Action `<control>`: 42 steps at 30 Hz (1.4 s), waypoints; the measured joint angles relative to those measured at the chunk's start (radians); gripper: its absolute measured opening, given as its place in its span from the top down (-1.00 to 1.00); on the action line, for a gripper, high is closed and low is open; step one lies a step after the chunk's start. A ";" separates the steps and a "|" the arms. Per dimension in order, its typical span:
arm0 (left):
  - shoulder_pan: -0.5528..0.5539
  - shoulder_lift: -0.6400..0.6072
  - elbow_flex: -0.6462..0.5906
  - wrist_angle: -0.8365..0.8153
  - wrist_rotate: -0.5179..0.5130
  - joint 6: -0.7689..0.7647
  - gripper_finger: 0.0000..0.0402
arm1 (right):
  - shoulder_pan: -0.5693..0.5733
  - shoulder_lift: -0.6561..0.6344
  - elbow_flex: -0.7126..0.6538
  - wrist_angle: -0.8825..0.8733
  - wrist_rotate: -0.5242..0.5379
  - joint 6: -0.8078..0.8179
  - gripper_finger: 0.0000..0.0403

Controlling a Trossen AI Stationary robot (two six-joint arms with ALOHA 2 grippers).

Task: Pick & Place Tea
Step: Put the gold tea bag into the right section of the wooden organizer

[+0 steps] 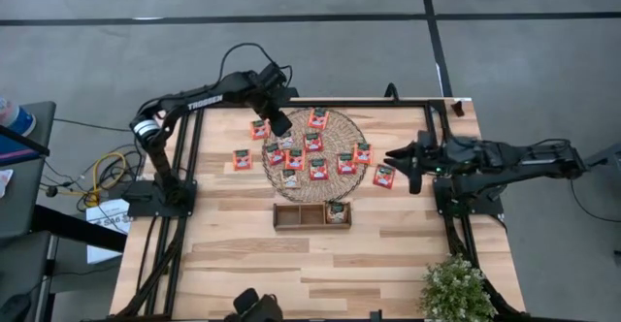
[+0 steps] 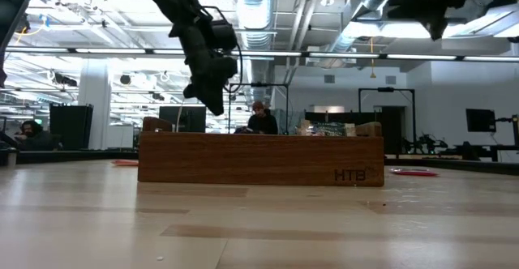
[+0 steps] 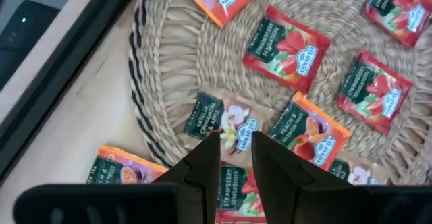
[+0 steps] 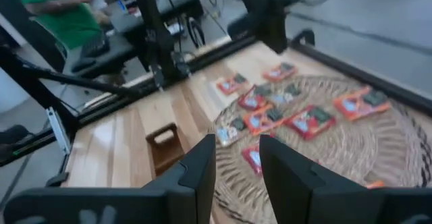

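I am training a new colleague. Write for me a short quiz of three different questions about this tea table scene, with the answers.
1. True or false: the left gripper hovers over the woven mat.
2. Which compartment of the wooden tray holds a sachet: A, nearest the left arm; B, the middle one; C, nearest the right arm?
3. Fill in: the right gripper waits beside the mat, holding ____.

Key: 1 true; 2 C; 3 nothing, its fingers stand apart and empty.

Grey floor (image 1: 524,60) around the wooden table (image 1: 243,254); bright ceiling strip lights (image 2: 454,56), exposed ducts (image 2: 258,14), a person seated behind.
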 joint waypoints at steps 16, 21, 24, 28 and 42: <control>0.015 0.060 0.001 -0.020 0.117 0.021 0.62 | 0.054 -0.291 -0.309 0.406 0.007 0.001 0.47; 0.008 0.089 0.001 -0.025 0.136 0.027 0.62 | 0.048 -0.291 -0.312 0.406 0.007 0.001 0.47; 0.003 0.130 0.018 -0.028 0.136 0.005 0.62 | 0.044 -0.291 -0.312 0.406 0.007 0.009 0.47; 0.003 0.214 0.108 -0.074 0.134 -0.038 0.62 | 0.044 -0.291 -0.312 0.407 0.007 0.034 0.47; 0.003 0.366 0.352 -0.317 0.048 0.086 0.62 | 0.045 -0.291 -0.312 0.406 0.007 0.061 0.47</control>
